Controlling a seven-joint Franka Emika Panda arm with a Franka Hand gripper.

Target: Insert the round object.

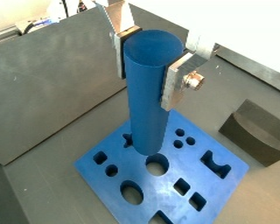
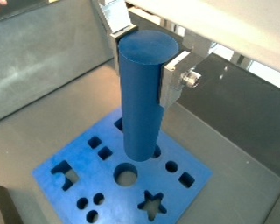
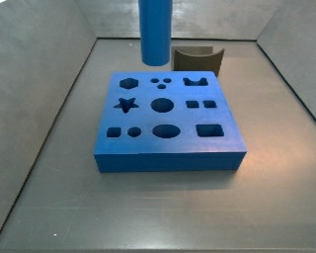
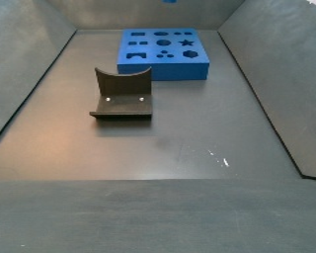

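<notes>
- Gripper (image 1: 149,54): silver plate fingers w/ dark pads, clamped on upper part of the peg in both wrist views; positioned above the block. Not visible in side views.
- Round object (image 1: 147,96): long smooth bright blue cylinder peg, held upright, lower end hanging over the block, apparently clear of its top face; also seen in a side view (image 3: 154,30), top cropped.
- Flat blue block with shaped holes (image 3: 168,117): lies on grey floor; round, star, square, arch cutouts all empty in a side view (image 4: 168,51).
- Large round hole (image 2: 127,176): just beside peg's lower end in a wrist view; judged the target, exact alignment unclear.
- Dark brown cradle with curved top: stands on floor, apart from block.
- Progress: pick-up done, peg carried to block. Left: centre over hole, lower in, release.
</notes>
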